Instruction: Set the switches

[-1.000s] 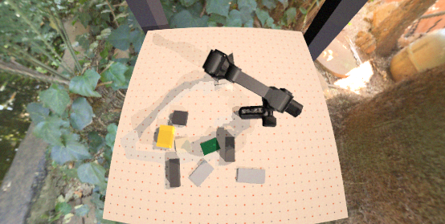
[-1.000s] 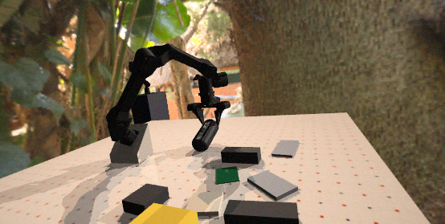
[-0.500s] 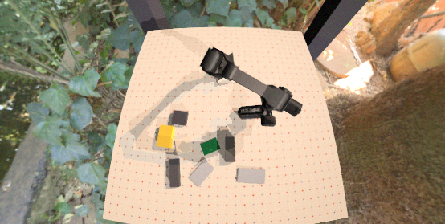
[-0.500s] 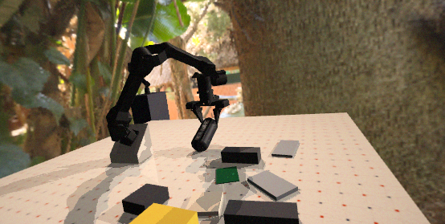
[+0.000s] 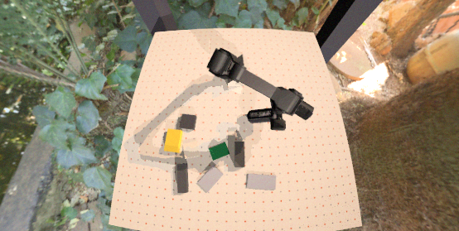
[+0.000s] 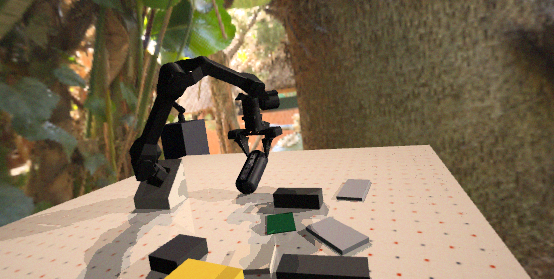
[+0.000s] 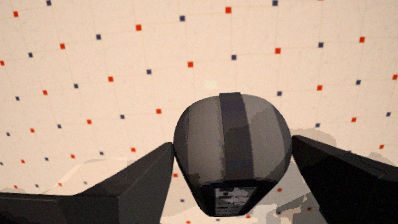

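The dark grey controller unit (image 5: pixel 259 115) (image 6: pixel 251 171) (image 7: pixel 205 137) is held in the air above the bench, its long body tilted in the exterior view, one end lower. My gripper (image 6: pixel 257 154) (image 7: pixel 232 146) is shut on it, a fingertip on either side of its rounded body. In the wrist view a rounded end with a dark central band faces the camera. Below it a pale printed panel (image 7: pixel 234 197) with dark marks shows at a steep slant; I cannot read its squares. The rocker switches are too small or hidden to tell their settings.
On the bench (image 5: pixel 298 204) (image 6: pixel 425 207) stand dark blocks (image 5: pixel 239 154) (image 6: pixel 298 199), one beside the green board (image 5: pixel 219 151) (image 6: pixel 281 223). A yellow block (image 5: pixel 173 141) (image 6: pixel 205 271) lies left in the top view. Two light grey plates (image 5: pixel 261 181) (image 6: pixel 354 190) lie towards the front.
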